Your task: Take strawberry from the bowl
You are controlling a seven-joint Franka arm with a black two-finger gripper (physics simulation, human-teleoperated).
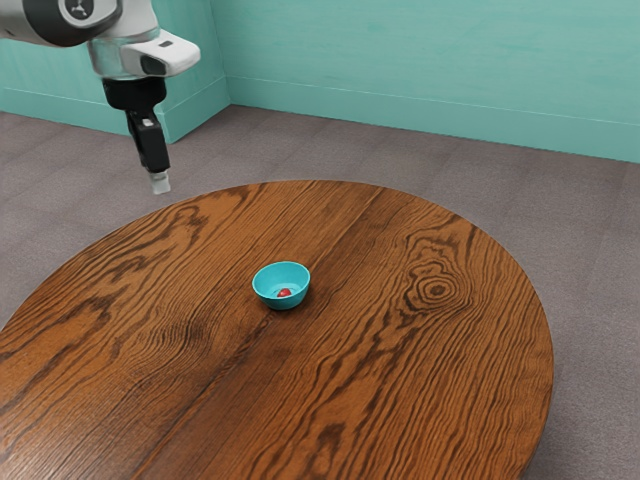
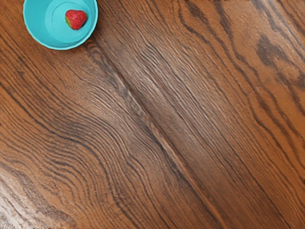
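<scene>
Teal wall, one. Wooden tabletop, one, round. Bowl, upright: its sides pen in your strawberry (red, single). Tool: raised well clear, likely giving you room to line up; wide or narrow, you cannot tell.

The exterior camera stands back beside the arm, looking down at a slant across the round wooden table to the teal wall beyond its far edge. The wrist camera looks steeply down from above the table, nearer. Both views share the turquoise bowl, its strawberry and surrounding woodgrain.
</scene>
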